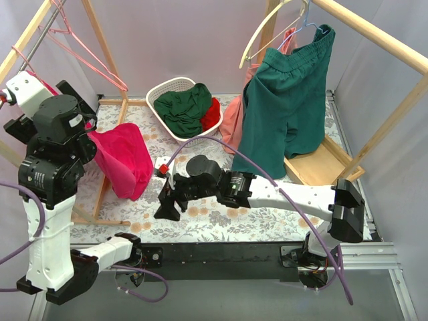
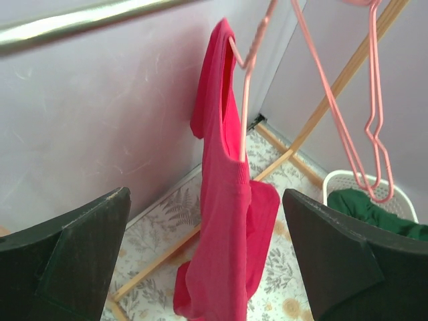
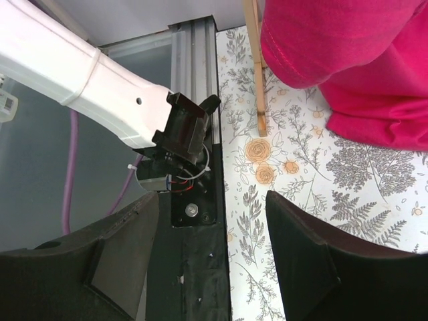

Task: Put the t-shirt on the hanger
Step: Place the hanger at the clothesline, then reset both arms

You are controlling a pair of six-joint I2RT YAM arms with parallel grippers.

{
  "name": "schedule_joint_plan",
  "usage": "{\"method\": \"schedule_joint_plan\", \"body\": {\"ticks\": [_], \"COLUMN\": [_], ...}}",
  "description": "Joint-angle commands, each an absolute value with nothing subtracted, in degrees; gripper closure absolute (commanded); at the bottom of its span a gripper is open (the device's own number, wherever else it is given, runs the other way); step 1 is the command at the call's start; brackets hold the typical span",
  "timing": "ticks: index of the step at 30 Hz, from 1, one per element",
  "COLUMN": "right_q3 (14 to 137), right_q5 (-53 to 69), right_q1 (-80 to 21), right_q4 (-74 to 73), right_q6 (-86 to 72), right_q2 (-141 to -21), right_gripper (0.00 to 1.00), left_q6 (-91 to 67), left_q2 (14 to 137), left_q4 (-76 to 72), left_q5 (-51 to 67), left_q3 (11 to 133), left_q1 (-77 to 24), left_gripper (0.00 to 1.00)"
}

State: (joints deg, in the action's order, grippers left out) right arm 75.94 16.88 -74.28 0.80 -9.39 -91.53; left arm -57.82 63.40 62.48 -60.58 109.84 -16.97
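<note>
left side first. the left tool [image 2: 206,200] is raised near the top of the rack. its two fingers stand wide apart and grip nothing. it faces the magenta soft cloth t-shirt [image 2: 227,200] from just in front.

centre-left. the t-shirt hangs off the table, carried by the thin pink wire hanger [image 2: 245,120]. the wire enters at the neck opening and runs down inside the cloth. the hanger's hook is out of frame. the cloth falls in one narrow, bunched column, with one sleeve showing at the upper left and a folded lobe lower right. we cannot tell whether both shoulders sit on the wire.

step in hand, as we judge it: seating the t-shirt on the hanger, close to completion. the next move calls for a check of the far shoulder and, if needed, a light pull to spread the cloth evenly without swinging the wire.

right side. the right tool [image 3: 212,196] hovers low over the floral-patterned table [image 1: 221,224], near the t-shirt's lower hem. its fingers are apart and empty.
</note>
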Motion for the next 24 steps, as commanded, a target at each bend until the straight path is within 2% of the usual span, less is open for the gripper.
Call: {"method": "schedule_joint_plan", "body": {"ticks": [1,7,18,20,24], "right_q3": [75.3,71.7,57.5,55.7,49.8], "right_q5": [15.1,4.5,-13.3,-13.0,-10.8], "right_q1": [-74.4,-74.4,-70.4,-67.2,-61.7], "right_q4": [1.9,1.9,1.4,0.3,0.3], "right_q6": [-8.1,-8.0,-12.2,-15.3,-19.2], "right_q2": [-87.7,-83.1,-73.4,-72.5,-71.0], "right_gripper": [0.27,0.27,0.26,0.26,0.26], "left_q6": [-53.4,-51.8,-53.2,-53.1,-51.8], "left_q2": [65.2,71.4,82.1,84.4,88.1], "left_q4": [62.0,62.2,61.9,62.2,60.6], "left_q5": [-60.0,-56.7,-41.1,-43.4,-61.8], "left_q3": [114.2,124.5,135.9,136.0,131.2], "left_q1": [-16.7,-16.7,-17.7,-20.0,-40.5], "left_gripper": [0.02,0.02,0.02,0.02,0.02]}}
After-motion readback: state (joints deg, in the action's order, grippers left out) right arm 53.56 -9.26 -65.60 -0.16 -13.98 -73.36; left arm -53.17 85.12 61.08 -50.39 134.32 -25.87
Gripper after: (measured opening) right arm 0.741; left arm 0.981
